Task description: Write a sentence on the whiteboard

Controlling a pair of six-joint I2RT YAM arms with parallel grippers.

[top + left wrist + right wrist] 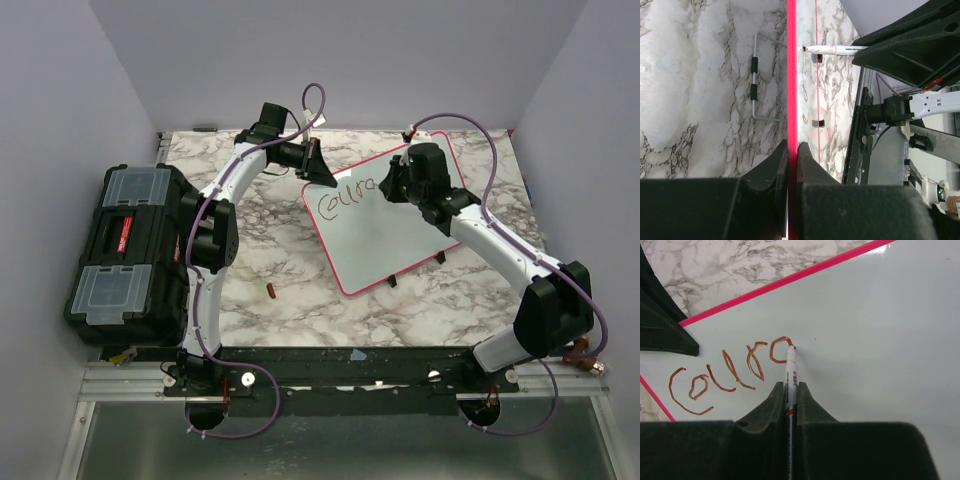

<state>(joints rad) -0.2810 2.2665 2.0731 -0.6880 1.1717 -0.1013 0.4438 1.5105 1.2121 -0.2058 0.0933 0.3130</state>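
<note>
The whiteboard [400, 235], glossy white with a pink-red rim, lies skewed on the marble table. The sentence [338, 198] is one line of red-brown lettering reading about "Coura" [730, 372]. My left gripper [322, 170] is shut on the board's far-left rim; in the left wrist view its jaws [792, 145] pinch the pink edge [792, 75]. My right gripper [392, 187] is shut on a white marker [790, 375], whose tip touches the board at the end of the last letter. The marker also shows in the left wrist view [835, 49].
A black toolbox [130, 255] with clear lid compartments stands at the left table edge. A small red-brown cap [270, 291] lies on the marble [290, 250] near the board's front-left corner. A wire stand [755, 80] shows beside the board's edge. Grey walls enclose three sides.
</note>
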